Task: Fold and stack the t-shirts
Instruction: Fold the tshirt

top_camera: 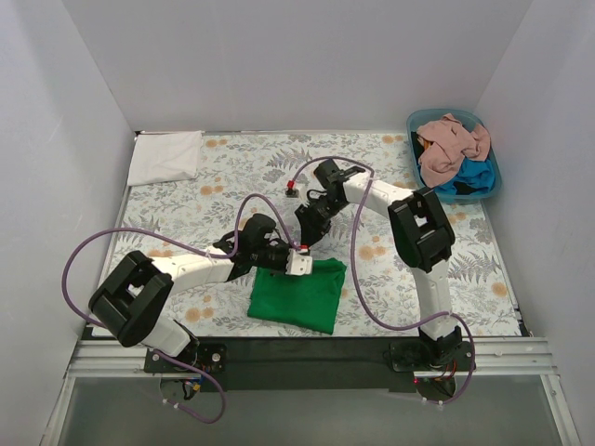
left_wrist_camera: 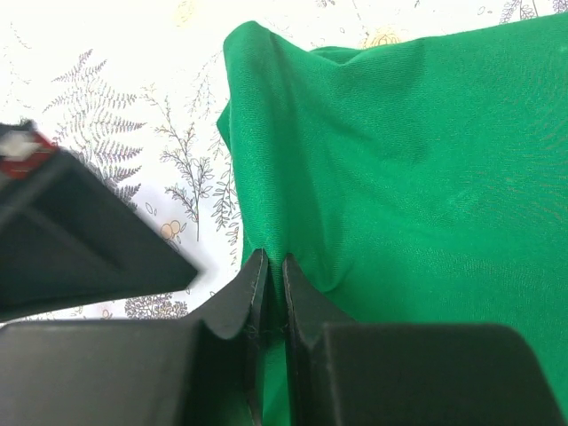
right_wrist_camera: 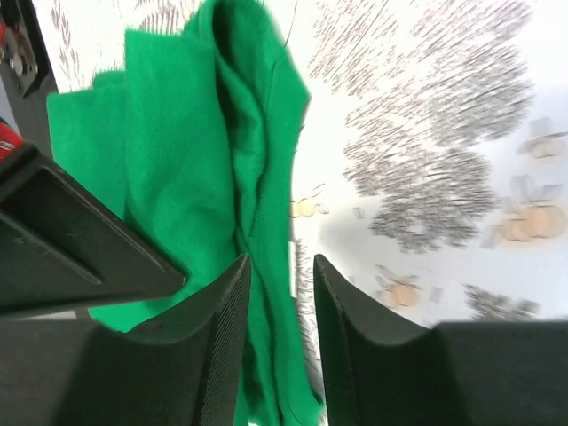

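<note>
My left gripper (left_wrist_camera: 273, 263) is pinched tight on an edge of the green shirt (left_wrist_camera: 399, 160), and the cloth puckers at the pads. The right gripper (right_wrist_camera: 282, 263) stands apart with a ridge of the same shirt in the gap; I cannot tell if either pad touches it. From above, both wrists overlap at the shirt's far edge and cover the fingertips. The shirt lies folded on the floral cover (top_camera: 390, 269), near the front. The tub (top_camera: 493, 181) holds a pink shirt (top_camera: 451, 149) over a half-buried blue one (top_camera: 474, 173). A red-and-white patch (left_wrist_camera: 18, 146) is too blurred to read.
</note>
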You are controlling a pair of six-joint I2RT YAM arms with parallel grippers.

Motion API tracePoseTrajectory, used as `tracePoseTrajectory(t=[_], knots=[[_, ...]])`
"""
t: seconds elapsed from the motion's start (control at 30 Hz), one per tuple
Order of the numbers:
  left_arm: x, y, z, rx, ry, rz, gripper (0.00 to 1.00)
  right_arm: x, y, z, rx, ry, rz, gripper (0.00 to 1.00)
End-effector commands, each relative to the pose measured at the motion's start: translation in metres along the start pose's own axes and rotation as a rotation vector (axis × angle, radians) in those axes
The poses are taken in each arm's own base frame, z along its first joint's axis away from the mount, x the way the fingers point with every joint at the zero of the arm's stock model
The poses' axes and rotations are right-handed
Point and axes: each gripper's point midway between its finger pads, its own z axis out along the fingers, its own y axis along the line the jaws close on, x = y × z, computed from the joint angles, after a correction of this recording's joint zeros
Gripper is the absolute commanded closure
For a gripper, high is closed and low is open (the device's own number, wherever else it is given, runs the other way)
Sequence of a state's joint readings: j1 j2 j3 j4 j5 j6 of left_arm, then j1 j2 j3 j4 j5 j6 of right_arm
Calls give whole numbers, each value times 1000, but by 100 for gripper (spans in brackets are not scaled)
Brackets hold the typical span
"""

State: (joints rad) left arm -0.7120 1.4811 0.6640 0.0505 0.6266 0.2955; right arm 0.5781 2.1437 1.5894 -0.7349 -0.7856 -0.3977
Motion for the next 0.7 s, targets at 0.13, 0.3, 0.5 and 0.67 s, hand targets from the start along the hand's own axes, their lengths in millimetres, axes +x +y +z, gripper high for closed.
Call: tracePoseTrajectory(t=[0.13, 0.3, 0.5, 0.67], knots=[[-13, 29, -3, -48, -33, -55, 100, -71, -18, -88, 147, -195, -79, 55], [4, 57, -1, -7, -15, -209, 92, -69, -45, -154, 228, -306, -9, 48], [13, 119, -25, -113, -21, -407, 56, -45, -25, -178, 211, -357, 32, 36], [-5, 130, -75, -217, -128, -712, 48, -33, 14, -158, 36, -417, 69, 47]])
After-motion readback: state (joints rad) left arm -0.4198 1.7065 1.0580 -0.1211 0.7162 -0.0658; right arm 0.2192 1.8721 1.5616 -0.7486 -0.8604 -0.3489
